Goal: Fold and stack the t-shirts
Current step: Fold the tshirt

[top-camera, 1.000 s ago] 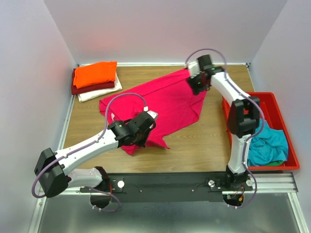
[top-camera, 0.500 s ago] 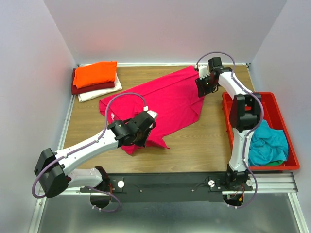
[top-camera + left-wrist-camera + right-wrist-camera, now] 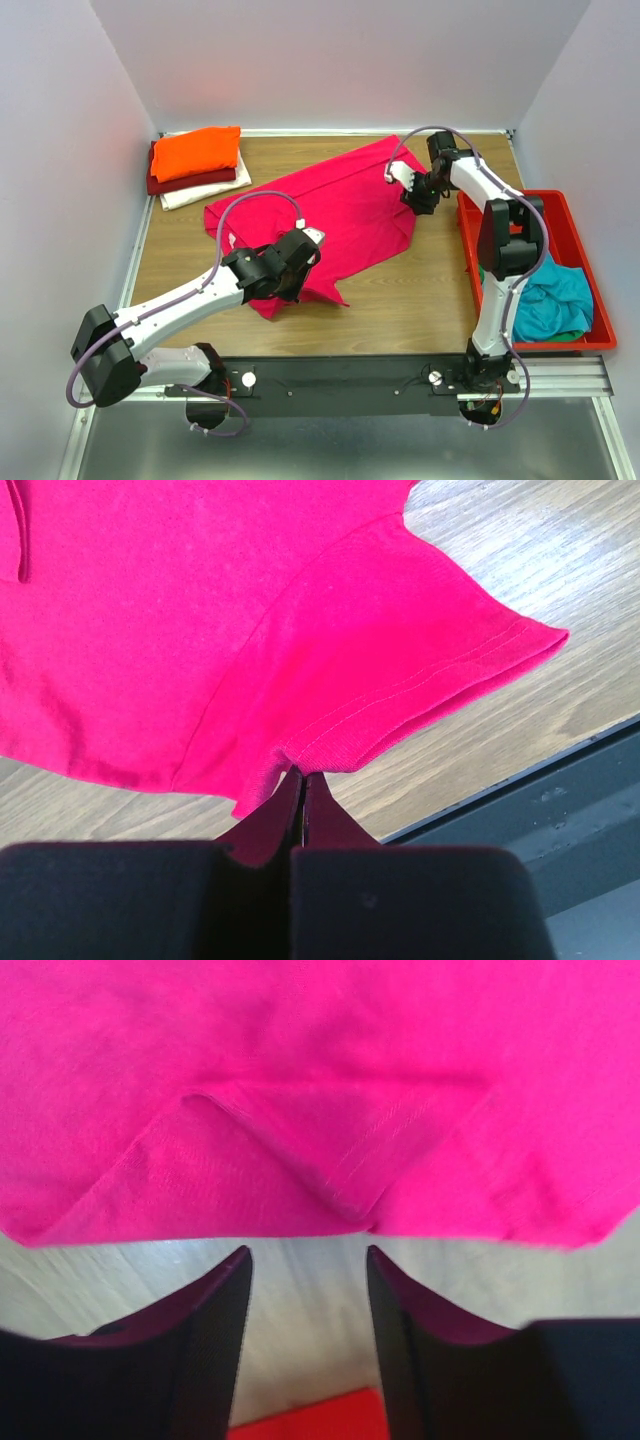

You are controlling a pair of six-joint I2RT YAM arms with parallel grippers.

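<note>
A bright pink-red t-shirt [image 3: 330,205] lies spread across the middle of the table. My left gripper [image 3: 290,272] is shut on its near edge by a sleeve [image 3: 400,670], the cloth pinched between the fingertips [image 3: 301,776]. My right gripper [image 3: 418,195] is open and empty, just off the shirt's right edge [image 3: 340,1190], over bare wood. A folded stack sits at the back left: orange shirt [image 3: 198,150] on top, dark red [image 3: 200,180] below, cream [image 3: 205,192] at the bottom. A teal shirt [image 3: 550,300] lies crumpled in the tray, a bit of green beneath it.
A red plastic tray [image 3: 580,230] stands on the right side of the table, close to my right arm; its corner shows in the right wrist view [image 3: 310,1422]. The black rail [image 3: 400,375] runs along the table's near edge. Grey walls close in three sides.
My right gripper has left the shirt's far right corner and moved nearer and lower, along its right edge. The left arm has not moved.
</note>
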